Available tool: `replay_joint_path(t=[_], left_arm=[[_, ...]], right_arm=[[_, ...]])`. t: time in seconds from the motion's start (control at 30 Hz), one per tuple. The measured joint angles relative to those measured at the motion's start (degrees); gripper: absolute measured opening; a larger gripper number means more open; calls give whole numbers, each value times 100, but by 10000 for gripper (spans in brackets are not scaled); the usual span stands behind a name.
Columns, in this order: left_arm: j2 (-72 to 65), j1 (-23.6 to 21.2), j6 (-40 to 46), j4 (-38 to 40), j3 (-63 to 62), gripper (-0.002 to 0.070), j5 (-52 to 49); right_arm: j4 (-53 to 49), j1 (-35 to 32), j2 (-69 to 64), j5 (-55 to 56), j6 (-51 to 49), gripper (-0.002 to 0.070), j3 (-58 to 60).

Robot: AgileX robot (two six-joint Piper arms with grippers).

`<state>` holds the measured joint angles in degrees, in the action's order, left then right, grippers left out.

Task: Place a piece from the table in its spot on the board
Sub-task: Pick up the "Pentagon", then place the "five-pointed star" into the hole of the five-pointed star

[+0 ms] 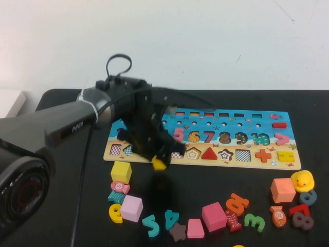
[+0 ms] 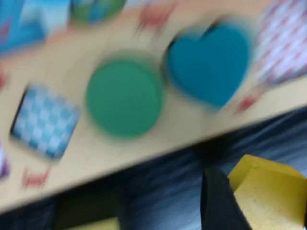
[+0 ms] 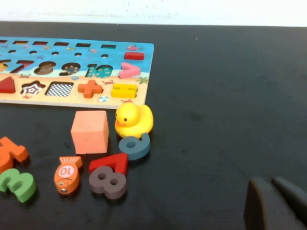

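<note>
My left gripper (image 1: pixel 156 158) is shut on the small yellow pentagon piece (image 1: pixel 159 164) and holds it just above the black table (image 1: pixel 221 177), at the front edge of the board (image 1: pixel 267 135). In the left wrist view the piece (image 2: pixel 271 191) sits against a black finger (image 2: pixel 218 201), below the board's sandy band (image 2: pixel 81 158) with its green circle (image 2: pixel 124 98) and blue heart (image 2: pixel 211 62). The empty pentagon slot (image 1: pixel 193 153) lies to the gripper's right. My right gripper (image 3: pixel 277 206) is shut and empty, low over bare table, and is outside the high view.
Loose pieces lie in front of the board: a yellow cube (image 1: pixel 121 172), two pink cubes (image 1: pixel 131 208) (image 1: pixel 214 216), an orange cube (image 1: pixel 282 190), a yellow duck (image 1: pixel 302 180) and several coloured numbers. The duck (image 3: pixel 133 120) and orange cube (image 3: pixel 89 131) also show in the right wrist view.
</note>
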<state>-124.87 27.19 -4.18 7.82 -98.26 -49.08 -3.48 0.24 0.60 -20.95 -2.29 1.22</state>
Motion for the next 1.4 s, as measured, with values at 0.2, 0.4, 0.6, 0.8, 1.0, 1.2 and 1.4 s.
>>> replay_joint_path(t=[0.2, 0.4, 0.6, 0.8, 1.0, 1.2, 1.4], left_arm=[[0, 11, 418, 708, -438, 308, 622], [-123, 182, 497, 924, -483, 308, 1154], [-408, 321, 538, 1063, -533, 308, 1175], [-751, 364, 768, 1079, -796, 308, 1075], [-916, 364, 1062, 1067, -1045, 308, 958], [-916, 364, 1125, 969, -1056, 308, 958], [-916, 368, 1138, 825, -1056, 308, 991]], right_arm=[[0, 0, 0, 0, 0, 19, 0], [0, 0, 0, 0, 0, 19, 0], [0, 0, 0, 0, 0, 19, 0], [0, 0, 0, 0, 0, 19, 0], [0, 0, 0, 0, 0, 19, 0], [0, 0, 0, 0, 0, 19, 0], [0, 0, 0, 0, 0, 19, 0]])
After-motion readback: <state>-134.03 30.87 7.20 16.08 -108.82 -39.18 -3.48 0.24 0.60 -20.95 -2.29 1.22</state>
